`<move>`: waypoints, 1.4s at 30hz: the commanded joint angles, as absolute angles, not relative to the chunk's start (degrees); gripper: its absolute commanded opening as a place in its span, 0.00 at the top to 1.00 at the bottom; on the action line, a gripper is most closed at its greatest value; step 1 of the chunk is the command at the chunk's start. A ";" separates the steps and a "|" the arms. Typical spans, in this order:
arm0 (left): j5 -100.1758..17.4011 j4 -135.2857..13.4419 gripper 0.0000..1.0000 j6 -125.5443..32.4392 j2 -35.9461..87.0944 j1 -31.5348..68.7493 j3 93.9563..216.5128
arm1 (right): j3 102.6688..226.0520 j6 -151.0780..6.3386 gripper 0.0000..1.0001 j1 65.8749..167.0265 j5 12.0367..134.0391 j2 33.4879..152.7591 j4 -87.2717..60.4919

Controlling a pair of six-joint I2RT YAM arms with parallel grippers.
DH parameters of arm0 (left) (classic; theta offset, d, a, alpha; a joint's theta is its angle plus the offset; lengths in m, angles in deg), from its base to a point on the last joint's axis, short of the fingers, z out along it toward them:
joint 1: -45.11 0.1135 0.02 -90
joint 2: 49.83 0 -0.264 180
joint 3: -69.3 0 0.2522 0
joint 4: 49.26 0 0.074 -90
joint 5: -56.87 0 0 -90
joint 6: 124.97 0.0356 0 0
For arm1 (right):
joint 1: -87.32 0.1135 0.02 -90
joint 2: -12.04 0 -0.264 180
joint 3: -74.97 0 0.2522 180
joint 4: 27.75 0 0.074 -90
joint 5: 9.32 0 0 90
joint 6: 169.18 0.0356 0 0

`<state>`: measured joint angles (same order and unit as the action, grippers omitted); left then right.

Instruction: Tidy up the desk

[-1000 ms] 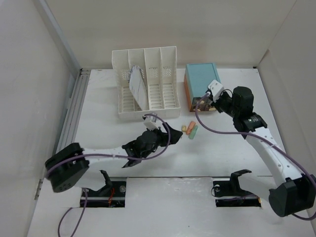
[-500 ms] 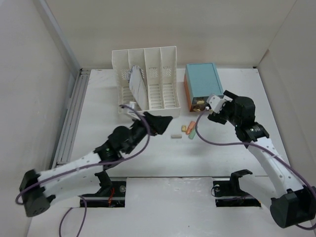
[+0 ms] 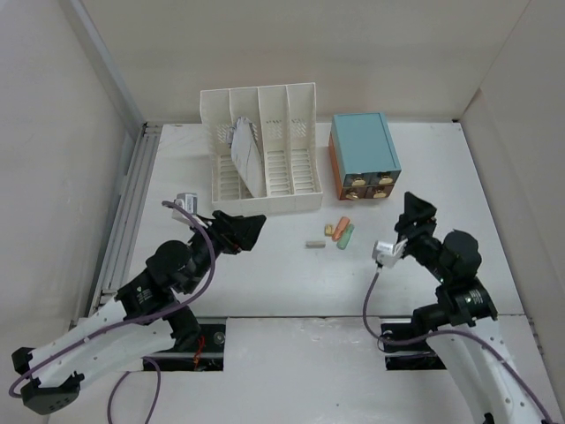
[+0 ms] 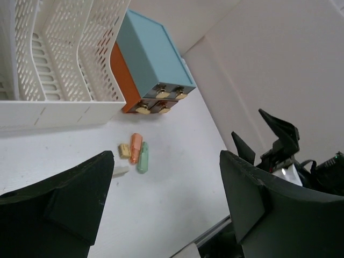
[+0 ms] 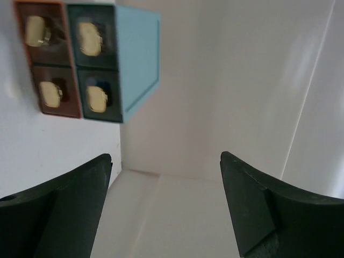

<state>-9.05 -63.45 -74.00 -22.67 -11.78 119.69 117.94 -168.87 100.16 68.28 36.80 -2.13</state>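
Observation:
The desk [image 3: 291, 283] is a wide white tabletop with a grey rail [image 3: 131, 199] along its left edge. Near its middle lie small pieces: an orange one [image 3: 335, 229], a green one [image 3: 345, 237], a yellow one [image 3: 328, 230] and a white eraser [image 3: 314, 242]. My left gripper [image 3: 245, 231] hovers left of them, open and empty. In the left wrist view the gripper [image 4: 166, 207] frames bare desk, with the pieces [image 4: 136, 148] ahead. My right gripper [image 3: 415, 215] stands open and empty, right of the pieces and in front of the teal drawer box [image 3: 362, 152]. In the right wrist view the gripper [image 5: 166, 209] holds nothing.
A white slotted file rack [image 3: 265, 150] with papers in one slot stands at the back, left of the drawer box. The box's four gold-knobbed drawers [image 5: 64, 59] look shut. White walls enclose the desk on three sides. The right arm's fingers [image 4: 277, 134] show in the left wrist view.
My left arm has drawn back to the left, away from the small pieces. My right gripper has left the drawer box front, moved toward the near edge and opened.

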 commanded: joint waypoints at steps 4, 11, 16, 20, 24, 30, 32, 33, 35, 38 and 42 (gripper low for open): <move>-10.45 -64.87 0.23 -73.82 -23.38 -11.76 119.98 | 108.25 -184.92 0.14 100.77 54.22 27.25 5.11; -10.19 -63.12 0.22 -73.12 -23.38 -11.76 119.37 | 106.74 -186.59 0.15 101.38 53.61 41.02 -0.44; -9.66 -59.34 0.20 -71.97 -20.57 -11.76 118.13 | 115.67 -175.20 0.16 102.79 51.95 58.50 -5.10; -10.19 -56.53 0.20 -70.66 -15.66 -11.76 118.13 | 118.08 -167.29 0.21 105.78 54.57 71.69 -15.44; -10.80 -55.12 0.20 -70.13 -14.24 -11.76 116.91 | 119.66 -160.93 0.25 106.92 57.38 78.56 -22.32; -10.19 -53.09 0.20 -69.61 -14.76 -11.76 114.88 | 114.50 -155.84 0.27 109.74 65.55 85.25 -37.86; -9.66 -52.48 0.20 -69.60 -14.76 -11.76 114.27 | 113.86 -155.82 0.27 110.26 66.87 86.57 -41.21; -9.66 -52.48 0.19 -69.60 -14.76 -11.76 114.27 | 113.08 -155.82 0.28 110.26 67.58 87.44 -41.23; -9.14 -52.48 0.19 -69.60 -14.76 -11.76 113.74 | 111.93 -155.82 0.29 111.13 70.29 87.97 -42.80; -9.13 -51.26 0.19 -69.60 -13.71 -11.76 113.12 | 113.07 -154.25 0.29 110.62 72.06 89.38 -43.69; -8.52 -50.72 0.19 -71.53 -10.99 -11.24 112.51 | 115.53 -152.58 0.29 110.00 73.12 89.39 -43.69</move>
